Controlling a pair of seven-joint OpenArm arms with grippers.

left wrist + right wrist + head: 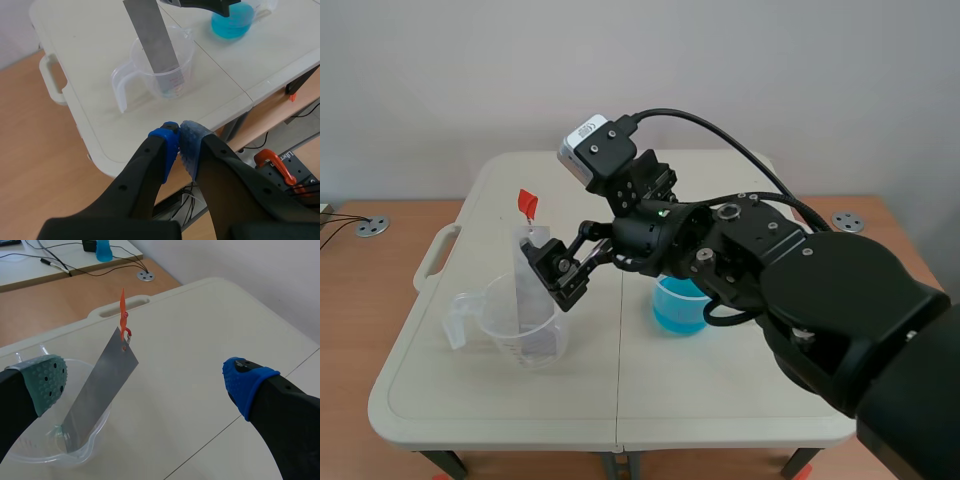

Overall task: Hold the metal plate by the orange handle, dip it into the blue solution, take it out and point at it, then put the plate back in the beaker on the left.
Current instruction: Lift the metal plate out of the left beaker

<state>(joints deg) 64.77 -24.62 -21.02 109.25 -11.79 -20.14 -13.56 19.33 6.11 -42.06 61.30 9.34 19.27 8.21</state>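
Right claw: my right claw (pixel 145 382) is spread wide with nothing in it, one pad grey-green and the other blue.
Plate against claw: the metal plate (pixel 97 390) stands just ahead, between my fingers and nearer the grey-green pad, with a gap showing on either side.
Plate's place: its foot is down in the clear beaker (pixel 82 452) and it leans tilted against the rim, on the tabletop (pixel 200 355).
Plate's look: a long, flat grey strip with a dull shine; the orange handle (pixel 122 307) is hooked to its top corner and sticks up.
Left claw: my left claw (pixel 179 142) is pinched closed on nothing, out past the tabletop's edge and well apart from the beaker.
Missing from the right wrist view: the blue solution (pixel 678 312). The scene view shows it in its own beaker beside my right arm, apart from the clear one.
Left wrist view adds: the plate's lower end seen through the beaker wall.
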